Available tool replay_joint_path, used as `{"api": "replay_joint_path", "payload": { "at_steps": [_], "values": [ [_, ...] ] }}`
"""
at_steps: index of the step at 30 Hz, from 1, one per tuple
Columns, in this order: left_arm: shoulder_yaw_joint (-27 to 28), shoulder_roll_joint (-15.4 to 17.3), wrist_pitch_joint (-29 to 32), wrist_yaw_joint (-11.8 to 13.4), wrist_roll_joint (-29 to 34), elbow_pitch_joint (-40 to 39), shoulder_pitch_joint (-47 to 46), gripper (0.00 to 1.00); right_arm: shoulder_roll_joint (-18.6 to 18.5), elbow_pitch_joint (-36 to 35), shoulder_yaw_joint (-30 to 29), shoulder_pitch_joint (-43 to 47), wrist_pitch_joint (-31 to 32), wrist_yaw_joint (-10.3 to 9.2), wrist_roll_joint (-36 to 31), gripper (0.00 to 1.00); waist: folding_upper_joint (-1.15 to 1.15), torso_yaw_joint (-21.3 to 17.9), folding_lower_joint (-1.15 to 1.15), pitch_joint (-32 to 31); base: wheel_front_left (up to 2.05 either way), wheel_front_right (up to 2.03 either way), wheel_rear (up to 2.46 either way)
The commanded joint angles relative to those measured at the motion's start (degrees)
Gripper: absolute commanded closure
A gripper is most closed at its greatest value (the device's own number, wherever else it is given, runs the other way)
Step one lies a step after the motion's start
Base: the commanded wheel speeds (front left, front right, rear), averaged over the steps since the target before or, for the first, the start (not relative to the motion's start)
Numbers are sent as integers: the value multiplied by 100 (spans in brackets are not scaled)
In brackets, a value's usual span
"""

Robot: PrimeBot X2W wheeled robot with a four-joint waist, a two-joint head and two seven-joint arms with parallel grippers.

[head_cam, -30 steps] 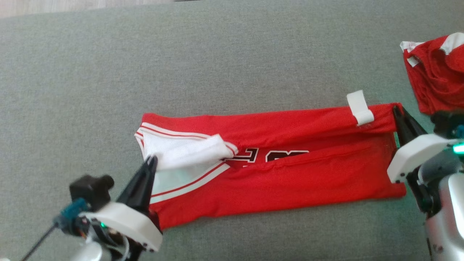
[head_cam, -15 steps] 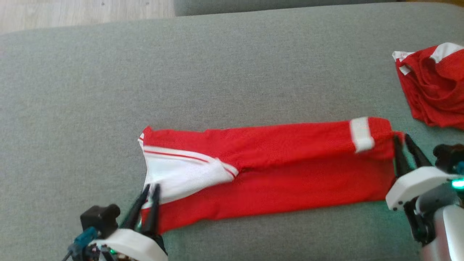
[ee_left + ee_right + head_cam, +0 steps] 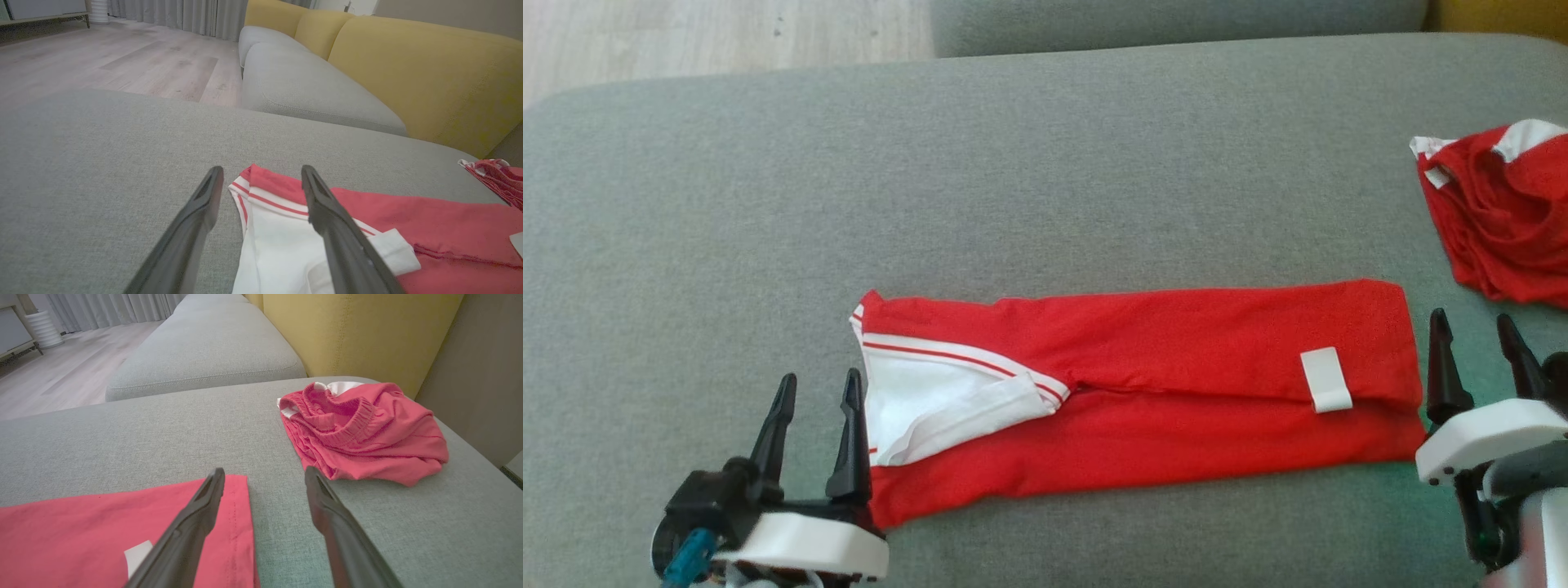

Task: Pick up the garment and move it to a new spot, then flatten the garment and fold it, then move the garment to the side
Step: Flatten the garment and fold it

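Note:
The garment [image 3: 1160, 392] is a red jersey with white trim, folded into a long flat strip across the grey cushion [image 3: 1013, 188]. Its white collar end [image 3: 278, 241] points left and a white tag [image 3: 1325, 380] lies near the right end. My left gripper [image 3: 818, 390] stands open just off the garment's left end, with nothing between its fingers. Beside the right hem [image 3: 239, 522], my right gripper [image 3: 1474, 327] is also open and holds nothing.
A second crumpled red garment [image 3: 1499, 216] lies at the cushion's far right [image 3: 359, 433]. Another grey seat cushion [image 3: 302, 90] and yellow backrests [image 3: 429, 69] stand behind. Wooden floor [image 3: 719, 37] lies past the cushion's far edge.
Both grippers went from shut on the garment's ends to open and let go. The upper fold now lies flat over the lower part, covering the lettering. The head camera has shifted.

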Motion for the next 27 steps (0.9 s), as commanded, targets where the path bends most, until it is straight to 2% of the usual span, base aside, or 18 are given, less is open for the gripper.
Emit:
{"api": "replay_joint_path", "payload": {
  "at_steps": [1, 7, 18, 19, 20, 21, 22, 23, 27],
  "values": [
    [281, 42, -77, 52, 73, -198, -201, 0, -35, -228, 115, -35, -17, -4, -62, 0, 0, 31, 0, -26, 0, 0, 0],
    [275, 13, -107, 131, 173, -280, -209, 0, -15, -74, 154, -11, 172, -4, -245, 0, 0, 168, 0, -63, 0, 0, 0],
    [163, -53, -81, 159, 197, -276, -194, 0, -206, 932, 89, -199, 1022, -4, -307, 0, 0, 457, 0, 44, 0, 0, 0],
    [155, -59, -83, 160, 202, -272, -194, 0, -207, 991, 98, -222, 1071, -4, -260, 13, 0, 467, 0, 52, 0, 0, 0],
    [148, -65, -85, 160, 205, -268, -194, 0, -196, 1050, 99, -248, 1125, -4, -190, 52, 0, 474, 0, 58, 0, 0, 0],
    [140, -73, -87, 164, 210, -264, -192, 0, -187, 1102, 100, -271, 1178, -4, -124, 67, 0, 478, 0, 61, 0, 0, 0],
    [124, -81, -86, 168, 217, -264, -190, 0, -188, 1150, 114, -290, 1236, -4, -79, 95, 0, 477, 0, 63, 0, 0, 0],
    [106, -88, -81, 167, 221, -265, -191, 0, -191, 1178, 125, -310, 1266, -4, -39, 100, 0, 470, 0, 63, 0, 0, 0],
    [45, -115, -71, 166, 249, -255, -210, 0, -220, 1151, 52, -425, 1228, -4, 55, 100, 0, 378, 0, 35, 0, 0, 0]
  ]
}}
